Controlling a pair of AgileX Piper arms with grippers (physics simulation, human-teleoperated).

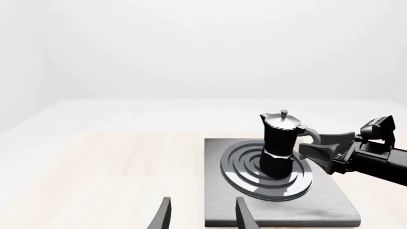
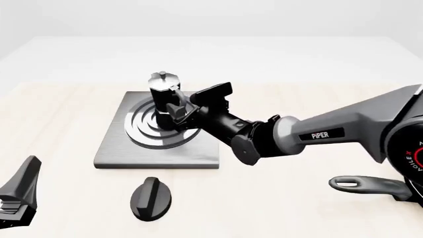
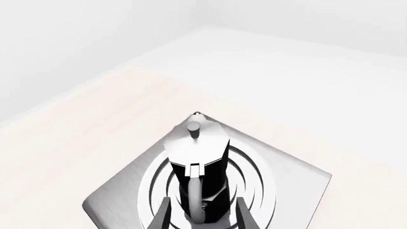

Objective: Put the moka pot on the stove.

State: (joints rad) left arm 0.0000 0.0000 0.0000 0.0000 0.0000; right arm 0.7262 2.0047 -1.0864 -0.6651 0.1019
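Moka pot stands upright on the stove rings. My right gripper has its jaws spread either side of the handle, not pinching. I'd back straight out, no sideways nudge. Left gripper idle, jaws spread, well apart.

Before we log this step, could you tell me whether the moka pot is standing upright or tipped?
Upright: the moka pot stands straight on the stove, base on the burner rings, knob uppermost.

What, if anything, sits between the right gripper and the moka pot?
Nothing visible. The right gripper has a finger on either side of the moka pot's handle, and the pot already stands upright on the stove's burner.
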